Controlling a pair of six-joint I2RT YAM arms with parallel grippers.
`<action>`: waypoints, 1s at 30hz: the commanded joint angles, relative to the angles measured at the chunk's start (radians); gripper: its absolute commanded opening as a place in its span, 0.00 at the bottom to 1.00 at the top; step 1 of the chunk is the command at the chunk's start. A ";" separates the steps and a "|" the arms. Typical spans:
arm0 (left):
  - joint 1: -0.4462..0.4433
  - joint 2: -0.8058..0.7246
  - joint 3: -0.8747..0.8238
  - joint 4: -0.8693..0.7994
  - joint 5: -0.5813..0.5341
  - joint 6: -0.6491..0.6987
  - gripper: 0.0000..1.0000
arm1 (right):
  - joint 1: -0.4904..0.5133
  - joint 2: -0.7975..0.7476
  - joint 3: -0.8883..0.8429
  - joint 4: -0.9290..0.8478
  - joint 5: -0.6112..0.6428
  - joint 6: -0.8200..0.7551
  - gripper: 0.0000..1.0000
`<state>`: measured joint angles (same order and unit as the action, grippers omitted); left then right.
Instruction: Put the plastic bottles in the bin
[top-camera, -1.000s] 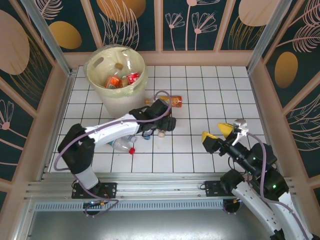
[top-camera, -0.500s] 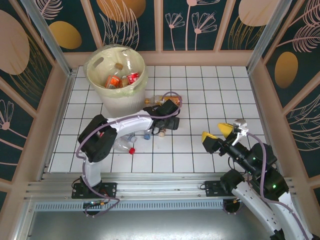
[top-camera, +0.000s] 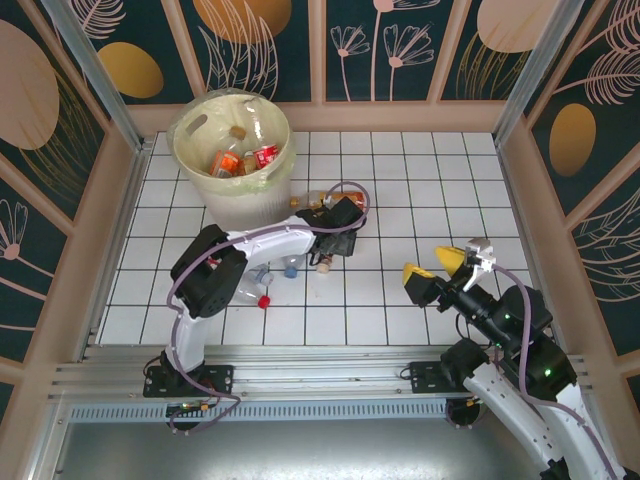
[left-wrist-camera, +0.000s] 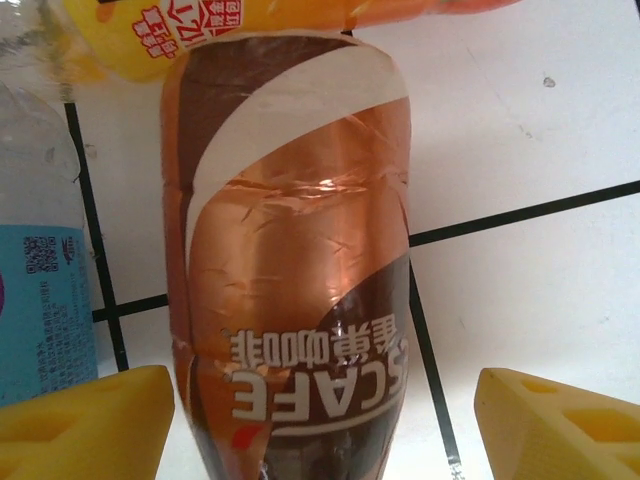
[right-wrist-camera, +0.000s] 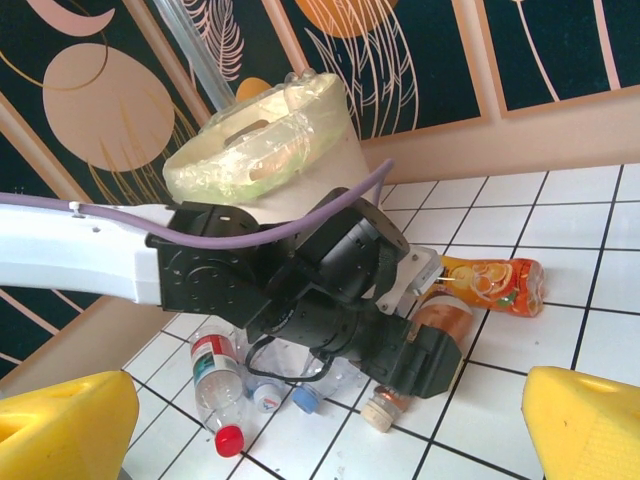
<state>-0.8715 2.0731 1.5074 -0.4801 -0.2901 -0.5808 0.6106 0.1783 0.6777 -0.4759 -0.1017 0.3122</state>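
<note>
Just right of the bin (top-camera: 225, 195), on the white tiles, the left gripper (left-wrist-camera: 325, 420) straddles a brown-label bottle (left-wrist-camera: 290, 250) lying flat; jaws apart, gap on one side, not clamped. Right gripper (top-camera: 432, 264) spread wide, empty, well apart from the pile. Risks: the round, slick bottle could roll or squirt out on closing; one finger could catch the blue-label bottle (left-wrist-camera: 40, 300) just beside it; the orange bottle (left-wrist-camera: 190, 30) at the far end may get dragged. Brown bottle: shiny crinkled copper-brown sleeve, probably thin and crushable.
</note>
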 joint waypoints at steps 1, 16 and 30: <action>-0.001 0.036 0.039 -0.033 -0.014 0.022 0.79 | 0.008 -0.007 -0.007 0.022 0.008 -0.002 0.99; -0.001 0.034 -0.002 0.039 0.032 0.012 0.58 | 0.009 0.003 -0.006 0.020 0.014 0.001 0.99; -0.001 -0.183 -0.249 0.293 0.203 0.009 0.49 | 0.008 0.191 0.069 -0.046 0.225 0.208 0.99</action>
<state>-0.8715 1.9648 1.2972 -0.2783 -0.1474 -0.5701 0.6106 0.3344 0.7067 -0.4999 0.0181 0.4133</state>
